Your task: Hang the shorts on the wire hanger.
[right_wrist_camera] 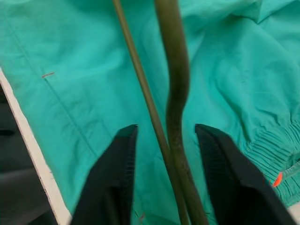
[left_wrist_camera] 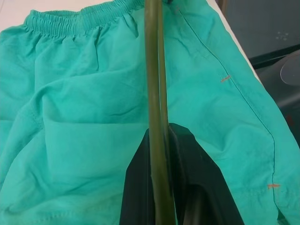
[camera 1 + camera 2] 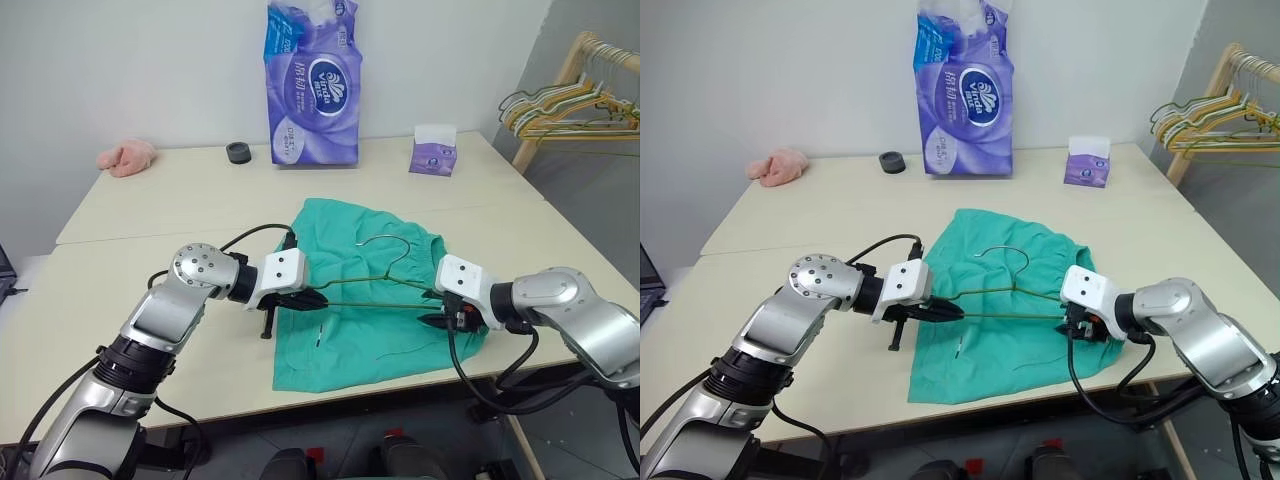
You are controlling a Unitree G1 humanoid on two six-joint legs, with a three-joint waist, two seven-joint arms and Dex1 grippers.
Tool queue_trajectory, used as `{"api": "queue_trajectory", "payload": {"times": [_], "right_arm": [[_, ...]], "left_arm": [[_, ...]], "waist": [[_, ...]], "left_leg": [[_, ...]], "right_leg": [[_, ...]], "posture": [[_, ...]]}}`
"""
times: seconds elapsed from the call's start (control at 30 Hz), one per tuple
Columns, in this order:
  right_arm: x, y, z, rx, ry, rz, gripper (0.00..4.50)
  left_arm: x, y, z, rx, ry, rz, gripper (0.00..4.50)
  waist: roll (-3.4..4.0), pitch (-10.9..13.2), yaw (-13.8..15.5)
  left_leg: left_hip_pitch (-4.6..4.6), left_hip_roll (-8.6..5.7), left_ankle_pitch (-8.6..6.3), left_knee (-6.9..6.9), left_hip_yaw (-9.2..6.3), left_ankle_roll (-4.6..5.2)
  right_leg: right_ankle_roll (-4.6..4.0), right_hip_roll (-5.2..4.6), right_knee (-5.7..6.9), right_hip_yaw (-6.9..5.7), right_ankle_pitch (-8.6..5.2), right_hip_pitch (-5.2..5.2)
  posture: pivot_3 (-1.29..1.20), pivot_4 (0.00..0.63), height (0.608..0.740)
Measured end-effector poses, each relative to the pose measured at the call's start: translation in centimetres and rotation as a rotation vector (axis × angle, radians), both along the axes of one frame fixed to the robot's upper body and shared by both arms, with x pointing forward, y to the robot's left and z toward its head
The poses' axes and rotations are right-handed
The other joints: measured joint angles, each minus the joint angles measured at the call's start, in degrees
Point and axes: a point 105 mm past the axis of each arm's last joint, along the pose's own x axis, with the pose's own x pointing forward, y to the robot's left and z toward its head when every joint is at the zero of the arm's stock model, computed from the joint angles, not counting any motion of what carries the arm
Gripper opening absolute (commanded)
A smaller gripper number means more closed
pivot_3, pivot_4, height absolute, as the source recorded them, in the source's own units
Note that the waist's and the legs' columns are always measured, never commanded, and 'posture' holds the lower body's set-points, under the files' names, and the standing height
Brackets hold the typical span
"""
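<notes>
- The shorts [image 3: 365, 300] lie flat at the centre of the table [image 3: 150, 200].
- The left pincer [image 3: 312, 299] is clamped on the hanger [image 3: 385, 282] above them.
- The right pincer [image 1: 164, 154] is parted around its other end.

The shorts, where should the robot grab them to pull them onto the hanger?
Probably the gathered waistband of the shorts, coming from the robot's right side. That edge lies flat on the table, free of the wire hanger, and it is thick enough to pinch. The right gripper is nearest it.
</notes>
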Motion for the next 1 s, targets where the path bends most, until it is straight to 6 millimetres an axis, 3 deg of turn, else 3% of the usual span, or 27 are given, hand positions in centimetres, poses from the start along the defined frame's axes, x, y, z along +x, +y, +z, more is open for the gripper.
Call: {"api": "queue_trajectory", "payload": {"times": [0.1, 0.33, 0.57, 0.63, 0.67, 0.83, 1.0], "right_arm": [[-0.5, 0.1, -0.4, -0.016, 0.033, 0.022, 0.05], [-1.1, 0.3, -0.6, -0.031, 0.057, 0.041, 0.05], [-1.7, 0.0, -1.4, -0.032, 0.105, 0.023, 0.00], [-1.9, 0.0, -1.1, 0.001, 0.108, 0.012, 0.00], [-2.0, 0.0, -1.0, 0.017, 0.109, 0.002, 0.00], [-2.6, -1.5, -1.1, 0.073, 0.143, -0.093, 0.00], [-3.6, -2.9, -1.5, 0.128, 0.190, -0.197, 0.00]], "left_arm": [[0.0, 0.1, 0.1, 0.007, -0.006, 0.005, 0.00], [0.0, 0.0, 0.0, 0.013, -0.003, 0.010, 0.00], [0.4, -1.4, 1.0, -0.163, 0.066, 0.062, 1.87], [1.5, -2.3, 2.5, -0.339, 0.068, 0.138, 2.47], [2.1, -2.2, 3.1, -0.400, 0.076, 0.184, 2.47], [3.1, 1.0, 3.8, -0.403, 0.065, 0.304, 2.47], [4.4, 4.1, 2.6, -0.345, 0.047, 0.423, 2.47]], "waist": [[0.00, 0.0, 0.0], [0.00, 0.0, 0.0], [-0.01, 0.0, 0.0], [-0.02, 0.0, 0.1], [-0.06, 0.0, 0.2], [-0.04, 0.0, 0.0], [-0.05, 0.0, 0.4]], "left_leg": [[0.00, 0.00, 0.00, 0.00, -0.01, 0.00], [-0.01, 0.00, 0.00, 0.02, -0.02, 0.00], [-0.04, 0.00, 0.00, 0.02, -0.05, 0.00], [-0.06, 0.00, 0.00, 0.08, -0.07, 0.00], [-0.13, 0.00, 0.00, 0.14, -0.16, 0.00], [-0.11, 0.00, 0.00, 0.10, -0.21, -0.01], [-0.12, -0.02, 0.00, 0.16, -0.21, -0.01]], "right_leg": [[0.00, 0.00, 0.00, -0.01, 0.00, 0.00], [0.01, 0.00, 0.00, -0.01, 0.00, 0.00], [0.01, -0.01, 0.00, -0.03, 0.00, 0.00], [0.02, -0.03, 0.02, -0.05, 0.01, 0.00], [0.03, -0.03, 0.02, -0.12, 0.02, 0.00], [-0.01, -0.01, 0.04, -0.15, 0.04, -0.01], [-0.06, -0.02, 0.03, -0.15, 0.08, 0.02]], "posture": [[-0.11, 0.043, 0.740], [-0.11, 0.042, 0.740], [-0.11, 0.039, 0.740], [-0.11, 0.039, 0.740], [-0.11, 0.039, 0.740], [-0.10, 0.041, 0.740], [-0.09, 0.045, 0.740]]}}
